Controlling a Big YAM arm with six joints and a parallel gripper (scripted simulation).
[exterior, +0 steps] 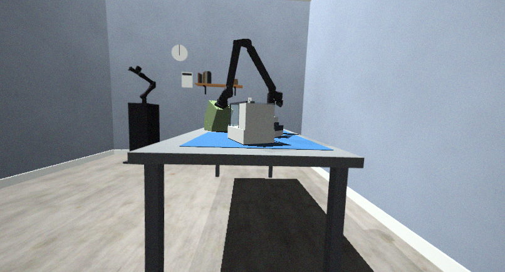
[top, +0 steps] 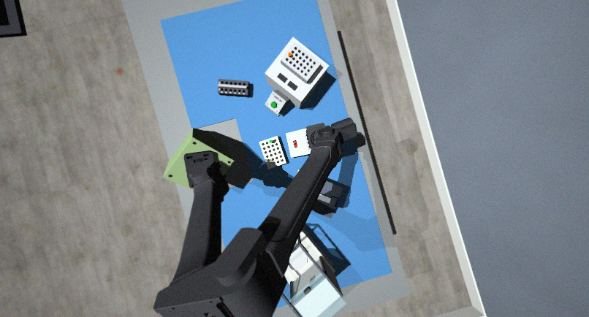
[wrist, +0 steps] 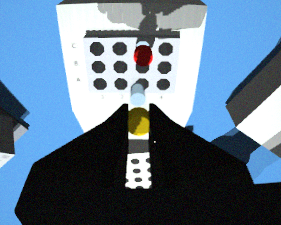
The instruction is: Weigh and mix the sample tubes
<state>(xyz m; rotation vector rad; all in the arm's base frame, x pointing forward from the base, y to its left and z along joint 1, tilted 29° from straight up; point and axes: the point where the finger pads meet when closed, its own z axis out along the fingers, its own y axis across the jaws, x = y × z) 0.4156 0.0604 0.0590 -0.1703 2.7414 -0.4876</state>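
The yellow-capped tube point(wrist: 139, 120) is in the pincer point(top: 316, 132) point(exterior: 271, 98) point(wrist: 138, 112), whose narrow fingers are closed on it near the cap. It hangs above the front side of the dry block point(top: 301, 150) point(wrist: 76, 94), cap towards the camera, its pale lower end pointing down and, in the wrist view, lined up with the third column. That line is what the next move turns on: the tube's long axis has to stand straight over the middle hole, one row in front of the red-capped tube point(wrist: 143, 55) at the dry block's back row. Whether it is far enough back yet, I cannot tell. Lowering it too far forward would likely miss that hole. The green-capped tube point(top: 271, 141) waits in the rack point(top: 282, 163) point(wrist: 144, 166), on the arm-base side of the dry block
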